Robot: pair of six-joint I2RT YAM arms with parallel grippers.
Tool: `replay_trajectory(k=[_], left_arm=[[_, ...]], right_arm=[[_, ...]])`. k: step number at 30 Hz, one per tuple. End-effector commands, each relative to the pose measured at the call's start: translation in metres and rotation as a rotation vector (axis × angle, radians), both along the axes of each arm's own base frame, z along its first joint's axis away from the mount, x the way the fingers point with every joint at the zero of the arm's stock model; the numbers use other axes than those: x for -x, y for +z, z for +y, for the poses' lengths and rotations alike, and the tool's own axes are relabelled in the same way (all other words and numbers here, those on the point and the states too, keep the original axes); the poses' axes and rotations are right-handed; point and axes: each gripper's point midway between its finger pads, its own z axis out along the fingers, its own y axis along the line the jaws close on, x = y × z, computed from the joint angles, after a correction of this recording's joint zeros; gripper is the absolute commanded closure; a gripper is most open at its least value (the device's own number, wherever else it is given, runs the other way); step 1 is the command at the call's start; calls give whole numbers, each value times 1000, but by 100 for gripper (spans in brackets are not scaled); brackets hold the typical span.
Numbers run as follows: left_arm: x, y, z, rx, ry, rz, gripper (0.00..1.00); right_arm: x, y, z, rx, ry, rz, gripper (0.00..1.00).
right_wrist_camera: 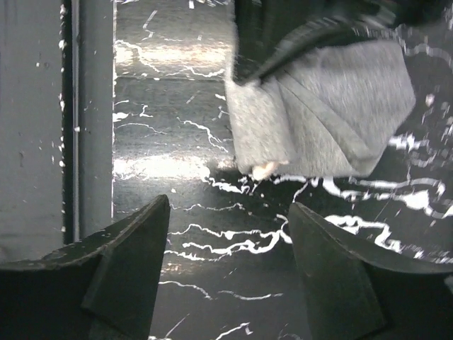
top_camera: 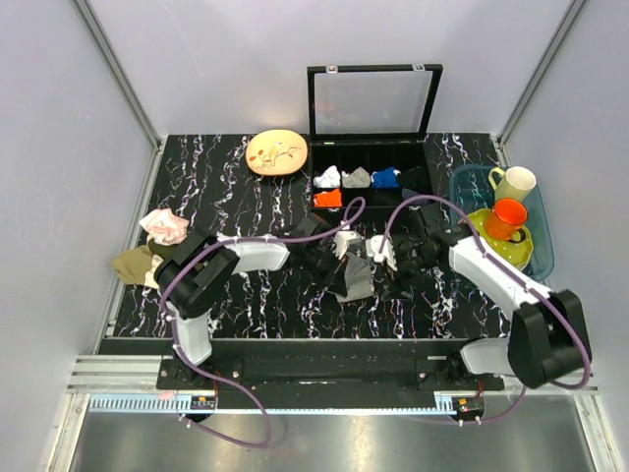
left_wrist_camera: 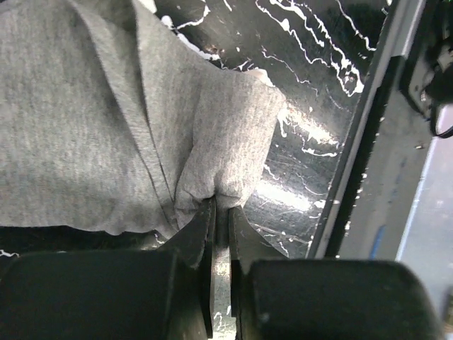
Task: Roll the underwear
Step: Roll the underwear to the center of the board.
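Observation:
The grey underwear (top_camera: 356,278) lies folded on the black marbled table near the middle front. In the left wrist view the underwear (left_wrist_camera: 106,127) fills the upper left, and my left gripper (left_wrist_camera: 221,205) is shut on a folded edge of it. In the top view the left gripper (top_camera: 344,258) sits at the cloth's left side. My right gripper (right_wrist_camera: 230,212) is open and empty over bare table, just short of the underwear (right_wrist_camera: 325,127). In the top view the right gripper (top_camera: 391,258) is right of the cloth.
A black organiser box (top_camera: 371,177) with rolled garments stands at the back. A tan plate (top_camera: 277,152) lies back left. Pink-and-white (top_camera: 165,225) and olive (top_camera: 133,264) cloths lie at the left. A blue bin (top_camera: 539,258) with cups is at the right.

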Motion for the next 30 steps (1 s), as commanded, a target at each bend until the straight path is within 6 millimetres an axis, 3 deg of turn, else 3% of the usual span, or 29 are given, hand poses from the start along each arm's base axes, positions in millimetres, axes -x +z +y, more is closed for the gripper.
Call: replay_trajectory(k=[1, 4, 9, 16, 19, 21, 23, 24, 26, 27, 28, 29, 30], left_arm=[[6, -47, 39, -210, 99, 237, 99], [3, -53, 39, -219, 124, 302, 98], [-2, -62, 40, -238, 173, 370, 97], [-18, -64, 42, -228, 262, 380, 94], [-29, -58, 37, -198, 301, 361, 87], [-36, -52, 36, -158, 336, 325, 81], [-61, -24, 31, -60, 402, 209, 73], [-58, -21, 39, -49, 426, 176, 64], [-80, 23, 42, 60, 490, -17, 59], [-71, 19, 53, 56, 506, -44, 56], [-82, 51, 56, 136, 525, -180, 55], [-81, 58, 61, 158, 532, -228, 54], [-68, 49, 72, 157, 530, -240, 52]], right_arm=[[7, 5, 18, -99, 279, -308, 18], [5, -2, 35, -55, 383, -431, 16], [-1, -36, 57, 52, 476, -479, 19], [-18, -69, 52, 151, 450, -484, 27], [-16, -83, 46, 192, 448, -443, 35], [-17, -90, 41, 229, 440, -417, 47], [-13, -99, 35, 267, 417, -358, 56], [-16, -96, 37, 269, 409, -350, 64], [-7, -95, 36, 266, 386, -281, 70], [-10, -88, 41, 247, 371, -272, 72], [-3, -87, 38, 255, 356, -220, 72], [1, -83, 39, 235, 347, -181, 73], [-2, -75, 44, 217, 341, -164, 73]])
